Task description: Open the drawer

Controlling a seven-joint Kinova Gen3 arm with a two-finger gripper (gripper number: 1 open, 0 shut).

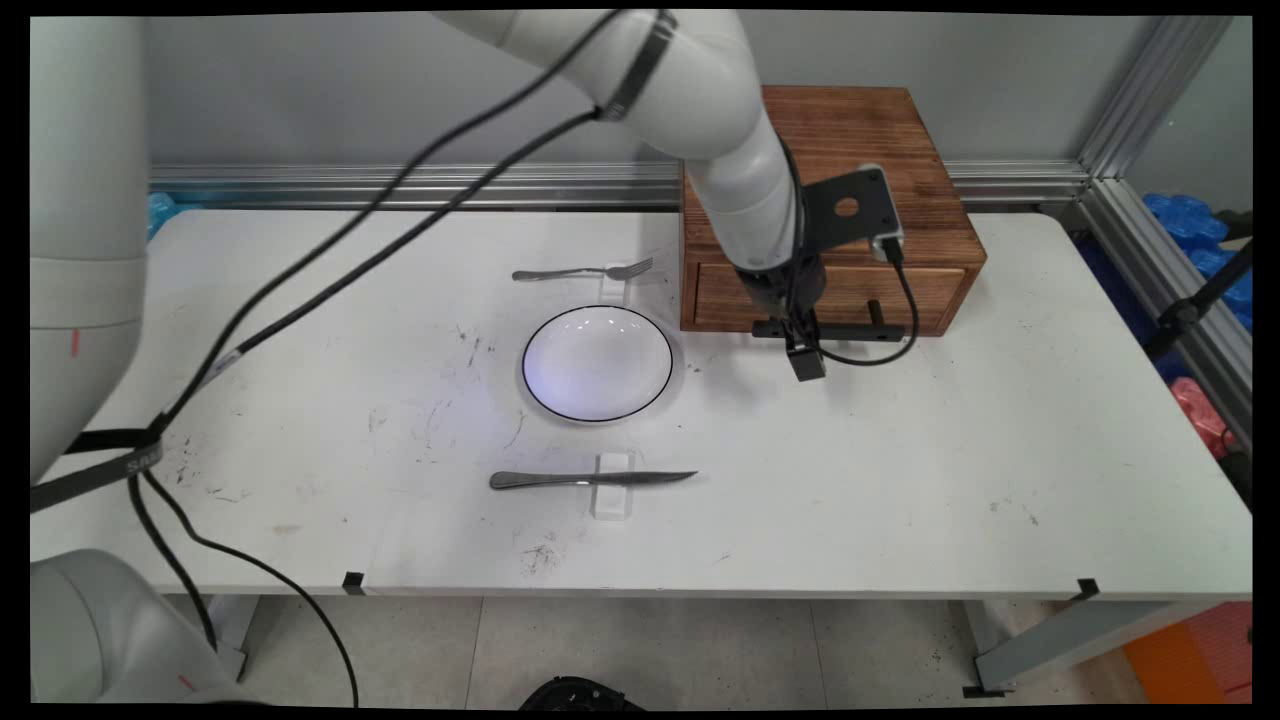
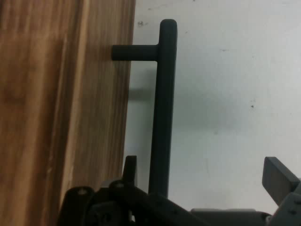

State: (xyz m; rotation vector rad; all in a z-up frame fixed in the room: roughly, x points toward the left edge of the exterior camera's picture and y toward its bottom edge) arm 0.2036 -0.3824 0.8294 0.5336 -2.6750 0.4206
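Observation:
A brown wooden box [image 1: 850, 150] stands at the back of the table, with a drawer [image 1: 845, 292] in its front that looks closed. Across the drawer runs a black bar handle [image 1: 850, 331] [image 2: 162, 108]. My gripper [image 1: 803, 352] [image 2: 202, 168] points down at the left part of this handle and is open. One finger [image 2: 130, 165] sits in the gap between the drawer front [image 2: 61, 108] and the bar. The other finger [image 2: 279, 178] stands well clear on the bar's outer side. Nothing is held.
A white plate with a dark rim [image 1: 531, 340] lies at mid-table, left of the box. A fork [image 1: 585, 271] rests behind it and a knife [image 1: 590, 479] in front, each on a small clear block. Black cables hang from the arm at the left.

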